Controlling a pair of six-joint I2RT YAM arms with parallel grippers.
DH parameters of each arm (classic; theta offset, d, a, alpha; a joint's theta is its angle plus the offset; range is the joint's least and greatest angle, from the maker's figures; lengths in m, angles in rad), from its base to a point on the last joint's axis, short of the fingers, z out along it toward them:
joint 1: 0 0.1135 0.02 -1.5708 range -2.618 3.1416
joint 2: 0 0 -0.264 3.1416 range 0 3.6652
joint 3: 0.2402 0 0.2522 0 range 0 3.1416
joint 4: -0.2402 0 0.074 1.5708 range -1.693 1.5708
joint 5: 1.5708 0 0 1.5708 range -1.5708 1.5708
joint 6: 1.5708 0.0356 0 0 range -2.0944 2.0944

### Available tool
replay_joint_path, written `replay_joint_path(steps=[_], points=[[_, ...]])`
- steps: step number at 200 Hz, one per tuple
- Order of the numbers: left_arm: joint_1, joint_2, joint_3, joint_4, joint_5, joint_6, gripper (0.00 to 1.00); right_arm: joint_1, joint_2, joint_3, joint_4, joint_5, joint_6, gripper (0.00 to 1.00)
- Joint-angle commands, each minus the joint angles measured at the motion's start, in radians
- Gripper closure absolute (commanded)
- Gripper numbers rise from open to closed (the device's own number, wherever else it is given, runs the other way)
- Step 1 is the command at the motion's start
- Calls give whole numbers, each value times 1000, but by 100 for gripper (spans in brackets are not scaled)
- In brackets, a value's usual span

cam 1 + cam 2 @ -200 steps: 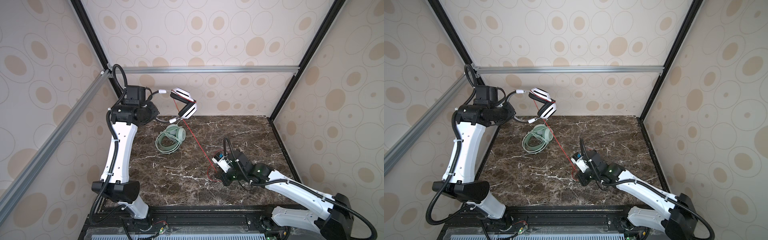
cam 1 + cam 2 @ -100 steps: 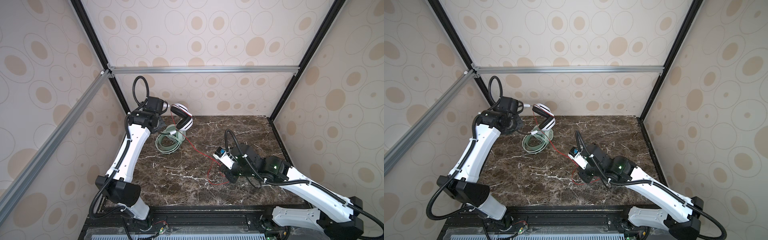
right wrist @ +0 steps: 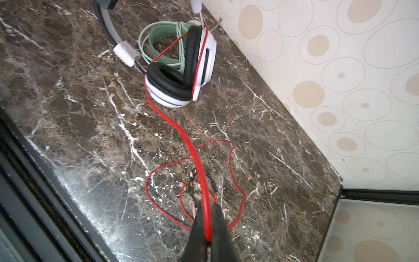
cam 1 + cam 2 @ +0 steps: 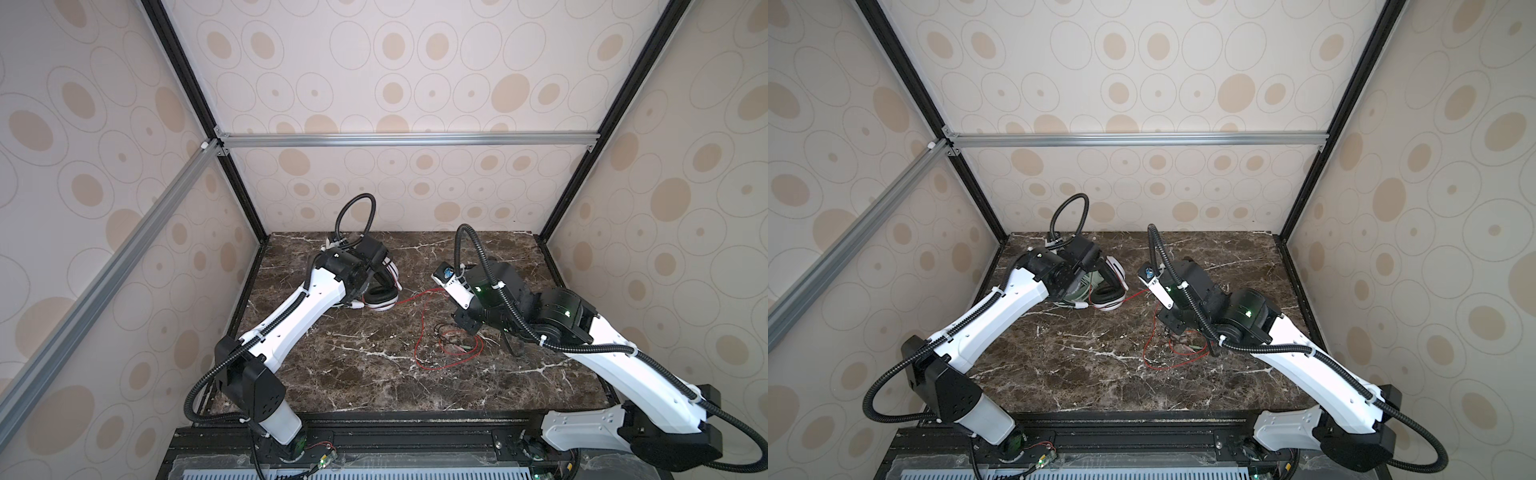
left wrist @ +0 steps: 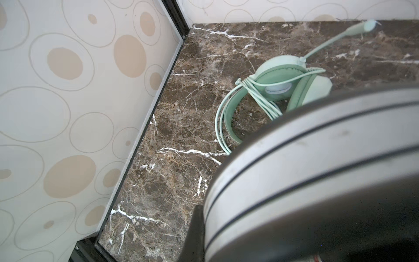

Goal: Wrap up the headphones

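Grey headband (image 5: 317, 170) (blurry, close) blocks left wrist cam; mint headset (image 5: 278, 74) half hidden.

Bright, even light; glare on the tabletop (image 3: 74, 192), and the near headband (image 5: 317, 177) seems out of focus.

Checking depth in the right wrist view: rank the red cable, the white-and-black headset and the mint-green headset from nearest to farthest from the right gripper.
1. red cable: pinched in the right gripper.
2. white-and-black headset: farther along that cable, held by the headband in the left gripper.
3. mint-green headset: just beyond it.
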Motion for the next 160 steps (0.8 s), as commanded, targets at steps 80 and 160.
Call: replay_joint_path(steps=[80, 160], points=[[-183, -174, -209, 316, 80, 205, 100, -369, 128, 87, 183, -372, 74, 100], [-244, -255, -287, 420, 184, 302, 100, -504, 242, 52, 284, -592, 166, 100]])
